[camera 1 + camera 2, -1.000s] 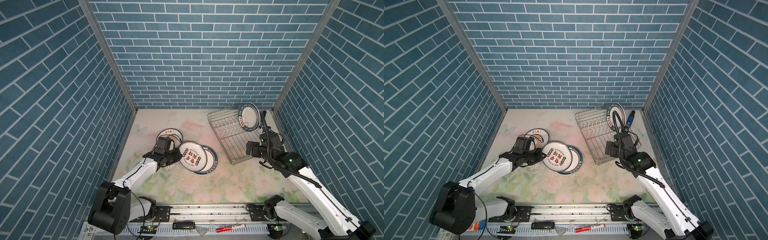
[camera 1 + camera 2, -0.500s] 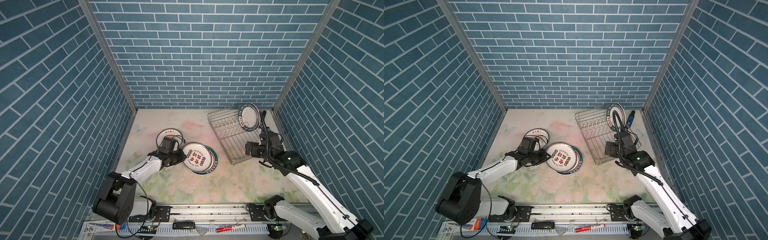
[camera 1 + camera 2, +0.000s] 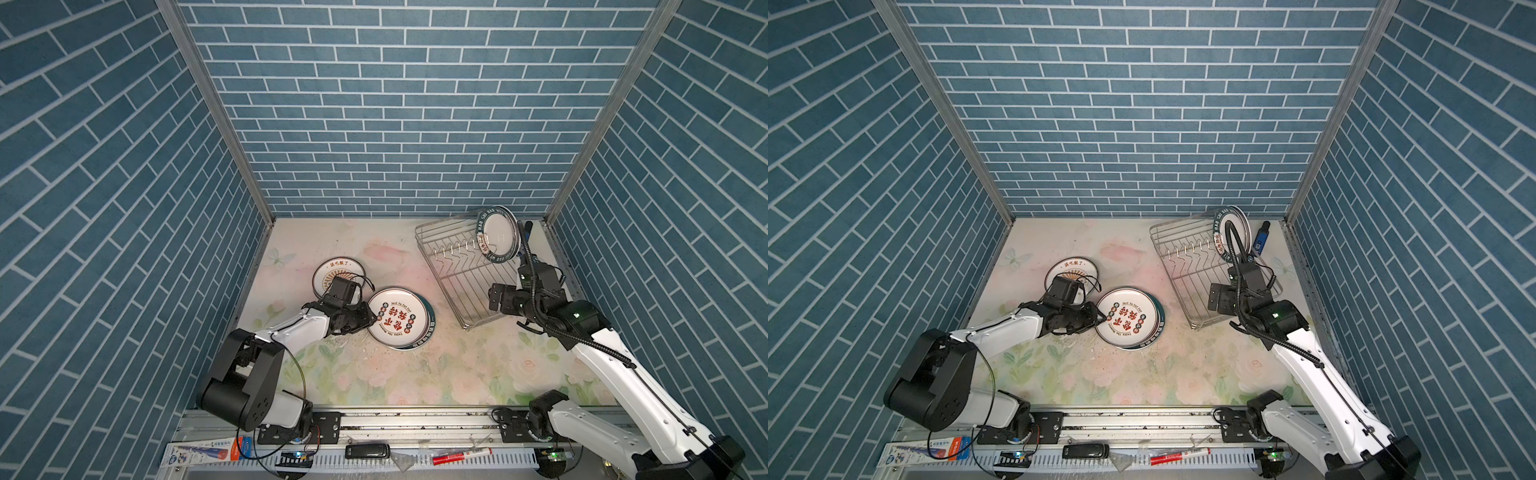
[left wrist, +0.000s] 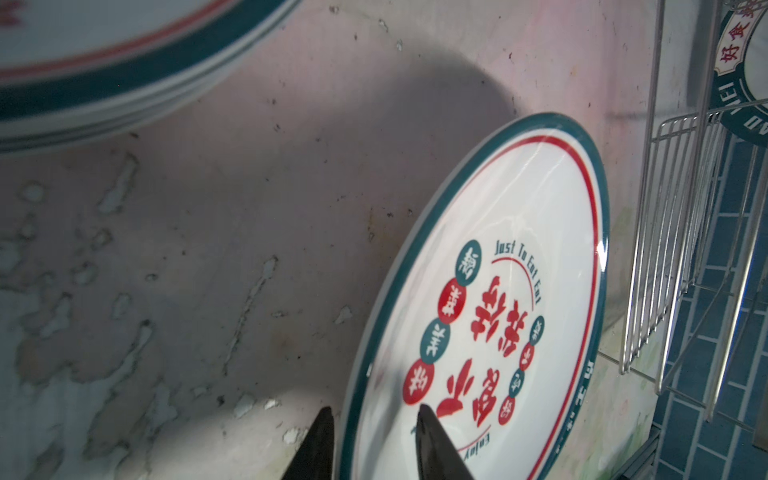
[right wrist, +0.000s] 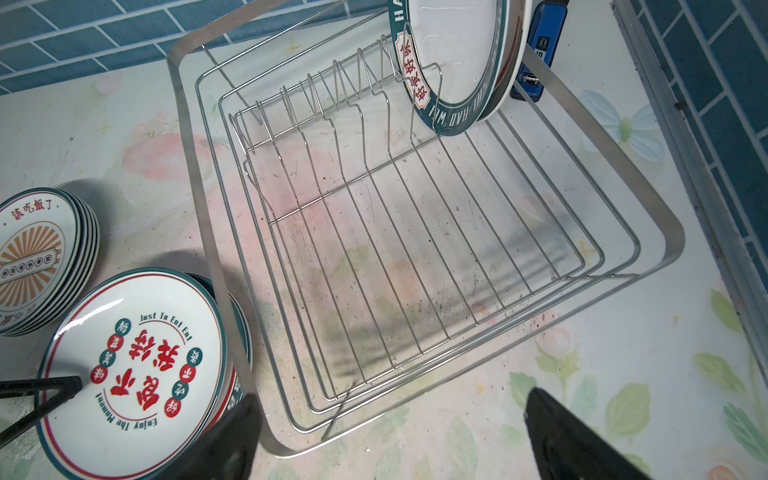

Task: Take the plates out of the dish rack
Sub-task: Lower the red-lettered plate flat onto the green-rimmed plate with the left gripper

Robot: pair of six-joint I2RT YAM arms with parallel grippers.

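While the left fingers (image 4: 436,449) sit slightly parted astride the rim of the red-character plate (image 4: 498,311), laid flat on a stack left of the dish rack (image 5: 218,266), the right fingers (image 5: 573,440) hang wide and empty over the rack's near end. Lettered plate (image 5: 453,54) stands on edge at the rack's far end, dead ahead; right arm nearer, likely reaches in next.

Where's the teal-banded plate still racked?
In a top view, the teal-banded plate stands at the dish rack's far end, right side by the back wall, beside a blue device.
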